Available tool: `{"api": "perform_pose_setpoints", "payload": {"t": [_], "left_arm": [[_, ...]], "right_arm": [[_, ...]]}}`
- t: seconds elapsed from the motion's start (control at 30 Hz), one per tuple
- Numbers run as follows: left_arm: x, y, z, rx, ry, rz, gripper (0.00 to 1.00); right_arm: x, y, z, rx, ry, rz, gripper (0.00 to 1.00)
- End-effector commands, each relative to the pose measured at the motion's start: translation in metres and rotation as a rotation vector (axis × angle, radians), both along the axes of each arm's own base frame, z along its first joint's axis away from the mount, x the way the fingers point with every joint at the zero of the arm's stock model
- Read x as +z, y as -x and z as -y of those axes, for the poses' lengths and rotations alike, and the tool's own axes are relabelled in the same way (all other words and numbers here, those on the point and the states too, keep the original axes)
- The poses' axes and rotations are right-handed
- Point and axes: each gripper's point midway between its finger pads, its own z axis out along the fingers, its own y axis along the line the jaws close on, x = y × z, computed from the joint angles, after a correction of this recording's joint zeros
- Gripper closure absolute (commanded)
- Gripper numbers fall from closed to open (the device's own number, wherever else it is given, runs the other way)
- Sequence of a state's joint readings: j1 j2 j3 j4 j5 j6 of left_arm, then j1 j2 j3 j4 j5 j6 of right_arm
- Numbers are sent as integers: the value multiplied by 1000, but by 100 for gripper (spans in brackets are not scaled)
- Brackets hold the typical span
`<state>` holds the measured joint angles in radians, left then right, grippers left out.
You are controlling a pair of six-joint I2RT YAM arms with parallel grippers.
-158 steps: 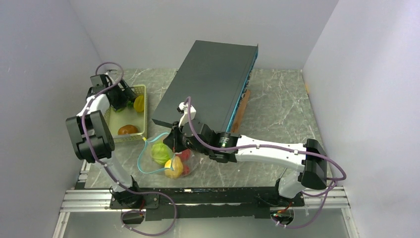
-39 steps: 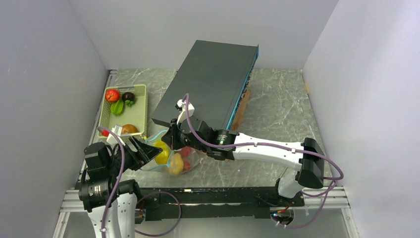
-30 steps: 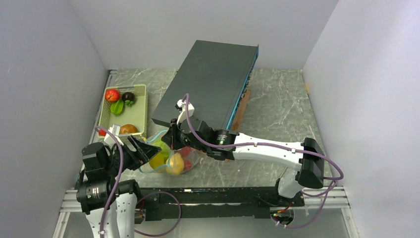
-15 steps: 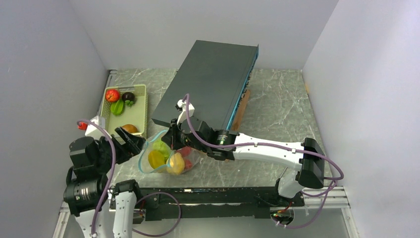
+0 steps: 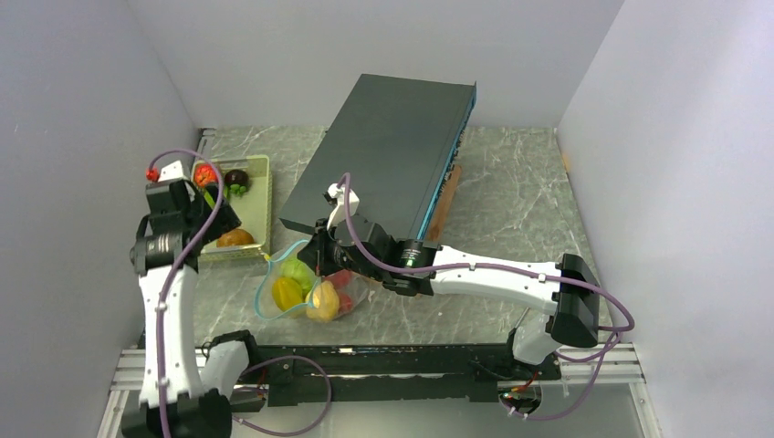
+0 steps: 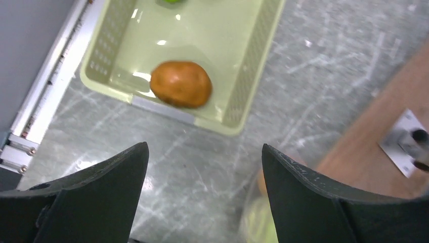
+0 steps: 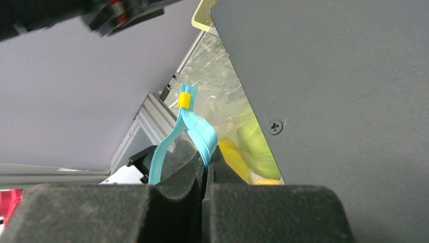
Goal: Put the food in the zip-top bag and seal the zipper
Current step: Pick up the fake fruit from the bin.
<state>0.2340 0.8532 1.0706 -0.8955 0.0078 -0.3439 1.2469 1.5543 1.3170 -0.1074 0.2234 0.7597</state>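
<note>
Zip-top bag (image 5: 351, 297) on the marbled table (image 5: 511, 210), just beside the near right corner of the pale slotted basket (image 5: 266, 196), mouth gaping toward the left. Holds a green cabbage-like ball (image 5: 297, 271), an orange-yellow piece (image 5: 286, 292), a yellow piece (image 5: 321, 301) and a red one (image 5: 342, 279). Teal zipper (image 7: 200, 135) unsealed, looping open around the mouth, yellow slider tab (image 7: 184, 99) on the strip. Right gripper (image 7: 206, 167) clamped tight on the zipper at the bag's far rim, close by the dark slab (image 5: 392, 146). Left gripper (image 6: 204, 148) spread wide with nothing between the fingers, raised above the basket's near end. In the basket: brown piece (image 6: 181, 91) at the near end, red apple (image 5: 205, 174) and dark purple piece (image 5: 237, 178) at the far end.
</note>
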Motion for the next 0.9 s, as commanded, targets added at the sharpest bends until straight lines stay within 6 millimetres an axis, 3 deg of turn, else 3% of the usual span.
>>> {"api": "perform_pose_setpoints", "payload": {"t": [0.0,0.2,0.4,0.6,0.87], "left_arm": [[-9,-52,-38,48,-155,30,13],[-44,-110,-70,70,-232,-47,12],[-100,-156,-97,53,-234,-238,17],[-117,-185,-114,46,-352,-303,22],[-134,-212,-118,-26,-528,-412,25]], "right_arm": [[-10,-38,24,-130,38,4,100],[-14,-39,23,-130,50,2,100],[-16,-43,20,-124,52,-13,100],[-18,-43,19,-119,52,-20,100],[-17,-43,20,-118,52,-19,100]]}}
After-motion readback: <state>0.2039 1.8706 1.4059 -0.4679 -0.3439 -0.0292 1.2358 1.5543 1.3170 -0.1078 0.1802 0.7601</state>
